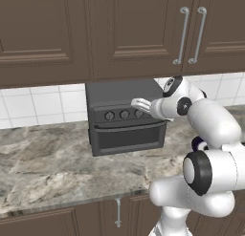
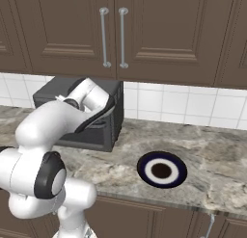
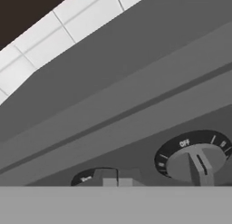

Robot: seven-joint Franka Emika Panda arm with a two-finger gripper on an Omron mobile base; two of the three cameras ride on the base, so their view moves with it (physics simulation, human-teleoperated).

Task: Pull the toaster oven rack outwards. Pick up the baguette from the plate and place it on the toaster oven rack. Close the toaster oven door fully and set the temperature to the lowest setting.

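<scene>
Bare marble counter lies open in front of the toaster oven. My claw sits right at its knob row, jaw opening can't tell. Toaster oven door is shut, dark grey. Plate sits well right, nothing on it.

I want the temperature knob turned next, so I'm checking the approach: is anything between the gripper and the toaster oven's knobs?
Nothing visible is. The gripper sits right at the knob row on the toaster oven, whose door looks shut. In the hand view a dial marked OFF lies just ahead, unobstructed. The plate lies apart on the counter.
</scene>
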